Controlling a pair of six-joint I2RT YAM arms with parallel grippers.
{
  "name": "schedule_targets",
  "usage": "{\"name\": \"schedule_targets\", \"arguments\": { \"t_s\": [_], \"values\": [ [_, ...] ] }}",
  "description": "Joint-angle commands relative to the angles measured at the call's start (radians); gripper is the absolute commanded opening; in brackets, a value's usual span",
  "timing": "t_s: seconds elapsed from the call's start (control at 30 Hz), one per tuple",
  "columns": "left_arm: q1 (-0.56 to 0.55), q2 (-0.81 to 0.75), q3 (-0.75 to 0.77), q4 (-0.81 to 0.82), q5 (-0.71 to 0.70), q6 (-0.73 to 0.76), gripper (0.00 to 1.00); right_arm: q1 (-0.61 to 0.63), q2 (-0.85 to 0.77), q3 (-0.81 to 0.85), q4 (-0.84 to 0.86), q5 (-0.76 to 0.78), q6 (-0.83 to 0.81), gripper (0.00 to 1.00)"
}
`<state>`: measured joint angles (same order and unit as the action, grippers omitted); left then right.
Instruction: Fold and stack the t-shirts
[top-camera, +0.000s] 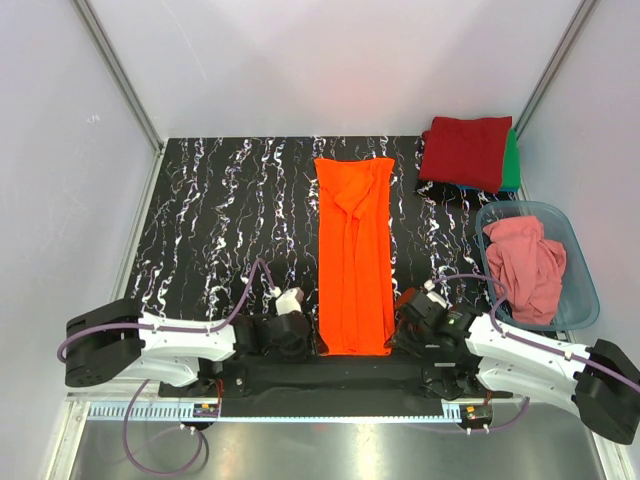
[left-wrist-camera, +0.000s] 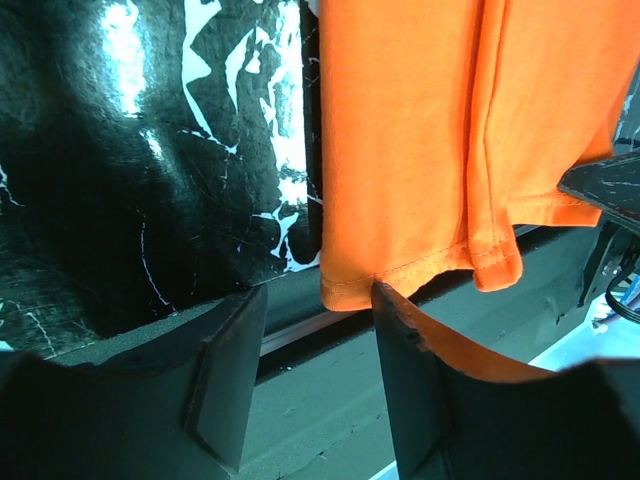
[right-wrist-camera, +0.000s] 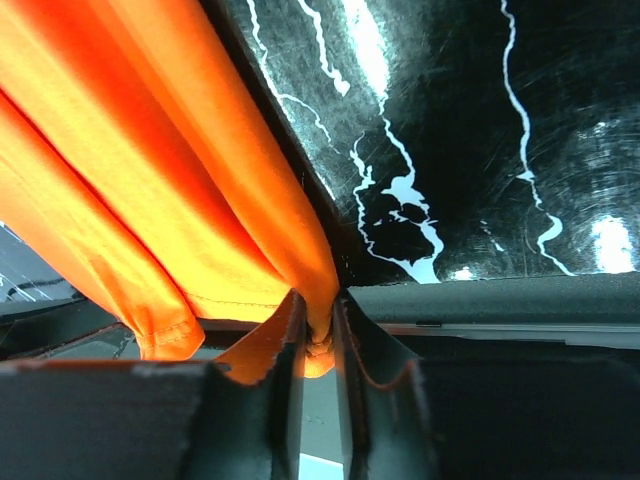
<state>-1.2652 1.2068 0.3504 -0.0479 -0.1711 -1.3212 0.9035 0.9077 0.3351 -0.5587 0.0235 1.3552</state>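
The right pincer (right-wrist-camera: 318, 312) is closed narrowly on the near right corner of the orange t-shirt (top-camera: 355, 260), the hem being pinched between both fingers just past the table's near edge. The left pincer (left-wrist-camera: 315, 298) is held half wide at the near left corner of the same shirt. One finger is touched by the hem and partly draped by it, but nothing is clamped. The orange t-shirt is laid as a long narrow strip on the black marbled table (top-camera: 220, 220), from the middle of the near edge toward the far edge. Just beside the right arm, at the right edge, a salmon-pink t-shirt (top-camera: 525, 265) is crumpled in a translucent tub (top-camera: 586, 272). At the far right corner, a dark red folded t-shirt (top-camera: 465, 150) is stacked on a green one (top-camera: 513, 160).
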Motion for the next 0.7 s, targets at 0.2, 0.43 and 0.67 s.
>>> {"name": "schedule_targets", "arguments": {
  "t_s": [0.2, 0.43, 0.67],
  "values": [
    [0.009, 0.042, -0.017, 0.164, -0.100, 0.053, 0.53, 0.003, 0.005, -0.030, 0.048, 0.070, -0.007, 0.09],
    [0.009, 0.076, -0.008, 0.238, -0.126, 0.060, 0.29, 0.003, -0.018, -0.041, 0.051, 0.066, -0.013, 0.00],
    [0.010, -0.009, 0.130, -0.016, -0.199, 0.088, 0.00, 0.003, -0.082, 0.027, -0.024, 0.108, -0.027, 0.00]
  ]
}}
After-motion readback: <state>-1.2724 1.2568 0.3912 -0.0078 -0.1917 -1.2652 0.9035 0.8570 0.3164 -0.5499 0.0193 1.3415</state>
